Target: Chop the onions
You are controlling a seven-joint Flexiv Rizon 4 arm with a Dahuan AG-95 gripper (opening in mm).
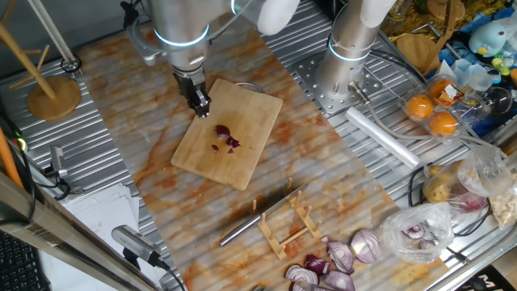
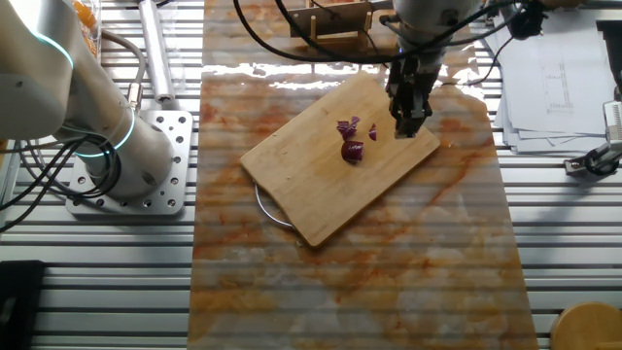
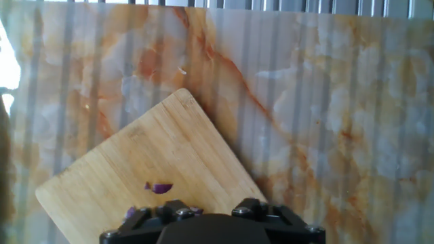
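The gripper (image 1: 200, 103) hangs above the cutting board (image 1: 242, 162), empty, partly open. The knife (image 1: 262, 214) must be fetched first, and the onions (image 1: 226, 138) left undisturbed.

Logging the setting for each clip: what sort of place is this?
Likely a robotics lab staged as a kitchen: ridged metal table under a marble-patterned mat, the robot arm's bolted base, bamboo cutting board.

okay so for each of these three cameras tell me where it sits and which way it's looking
One fixed view: high, looking down across the table at the cutting board; arm and gripper show.
The other fixed view: overhead from the opposite side; gripper over the board beside the onions.
Hand view: on the hand, looking down; only the gripper's housing shows.
All three share the board and onions.
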